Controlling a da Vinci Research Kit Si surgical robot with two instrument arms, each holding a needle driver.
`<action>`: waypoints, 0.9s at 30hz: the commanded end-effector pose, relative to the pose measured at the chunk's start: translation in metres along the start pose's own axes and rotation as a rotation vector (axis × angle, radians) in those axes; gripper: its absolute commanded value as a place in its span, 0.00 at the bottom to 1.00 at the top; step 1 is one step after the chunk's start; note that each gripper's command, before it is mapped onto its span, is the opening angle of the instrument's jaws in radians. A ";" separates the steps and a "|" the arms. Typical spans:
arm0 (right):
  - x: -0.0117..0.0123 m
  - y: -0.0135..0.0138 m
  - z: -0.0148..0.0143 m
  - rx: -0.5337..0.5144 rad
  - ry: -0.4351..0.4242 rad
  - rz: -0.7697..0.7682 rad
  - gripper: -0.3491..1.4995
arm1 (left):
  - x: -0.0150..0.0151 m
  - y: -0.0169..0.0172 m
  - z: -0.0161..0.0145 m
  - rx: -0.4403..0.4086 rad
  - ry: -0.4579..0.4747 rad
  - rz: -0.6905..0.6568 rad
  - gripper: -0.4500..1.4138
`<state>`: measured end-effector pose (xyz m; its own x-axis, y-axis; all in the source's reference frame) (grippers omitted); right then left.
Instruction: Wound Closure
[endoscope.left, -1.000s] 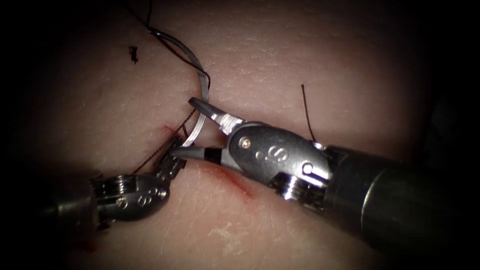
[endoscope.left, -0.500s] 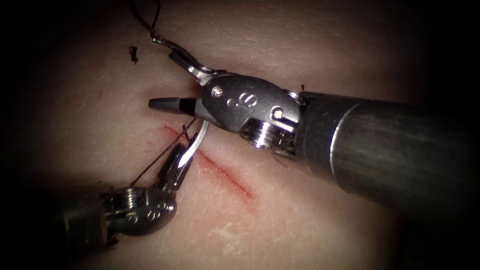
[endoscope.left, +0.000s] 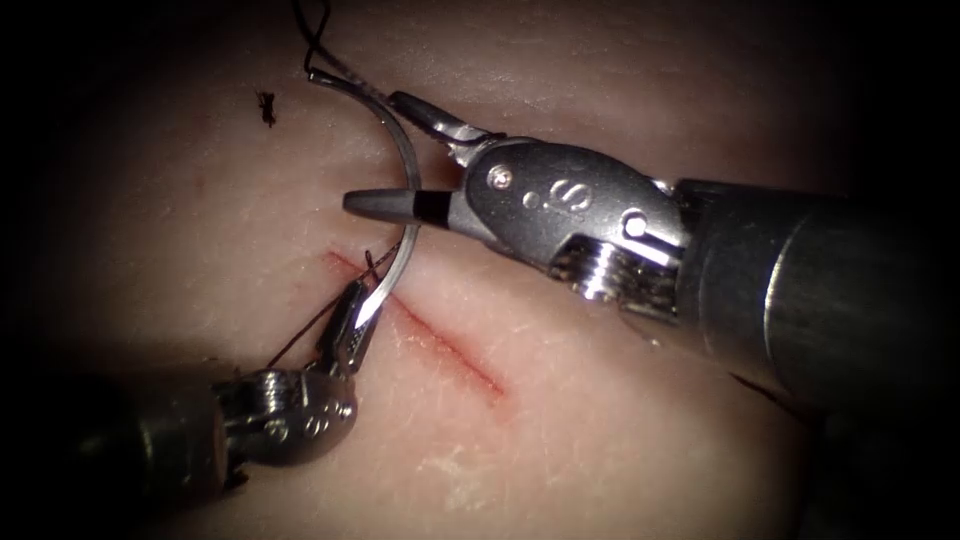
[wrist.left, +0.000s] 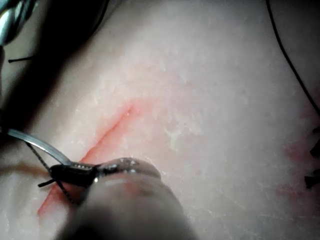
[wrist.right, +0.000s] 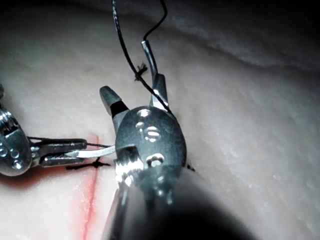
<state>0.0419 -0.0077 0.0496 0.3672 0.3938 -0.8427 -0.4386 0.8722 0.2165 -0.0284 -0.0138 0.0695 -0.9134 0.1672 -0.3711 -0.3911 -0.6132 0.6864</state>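
Note:
My left tool (endoscope.left: 352, 315) comes in from the lower left and is shut on the curved needle (endoscope.left: 413, 170) close to its point, just above the left end of the cut (endoscope.left: 450, 350). From there the needle arcs up clear of the tissue (endoscope.left: 600, 430) to its tail, where the thread (endoscope.left: 312, 35) leaves it. My right tool (endoscope.left: 372, 150) is open, one jaw on each side of the needle's upper curve, holding nothing. The left wrist view has the left tool (wrist.left: 75, 172) clamped on the needle (wrist.left: 40, 145). The right wrist view has the open right tool (wrist.right: 132, 87) beside the needle's tail (wrist.right: 150, 57).
A dark thread (endoscope.left: 300, 335) runs from a stitch at the cut's left end toward the lower left, past the left tool. A short cut end of thread (endoscope.left: 266, 106) lies on the tissue at the upper left. Red fluid lines the cut.
The right tool rose from the cut to the needle's upper curve, then shifted right with its jaws open around it. The left tool kept hold of the needle near its point.

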 end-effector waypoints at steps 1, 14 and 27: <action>-0.0003 0.0000 0.0010 -0.007 -0.004 -0.002 0.65 | 0.0001 0.0012 -0.0001 -0.001 0.001 0.010 0.00; -0.0015 0.0014 0.0036 0.012 -0.126 0.073 0.71 | 0.0001 0.0004 -0.0007 0.159 0.001 0.167 0.00; -0.0008 0.0002 0.0037 0.029 -0.164 0.162 0.66 | 0.0006 0.0001 -0.0008 0.202 -0.017 0.243 0.00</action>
<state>0.0437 -0.0065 0.0515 0.4240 0.5686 -0.7049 -0.4818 0.8007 0.3560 -0.0283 -0.0137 0.0680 -0.9840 0.0486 -0.1716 -0.1743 -0.4666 0.8671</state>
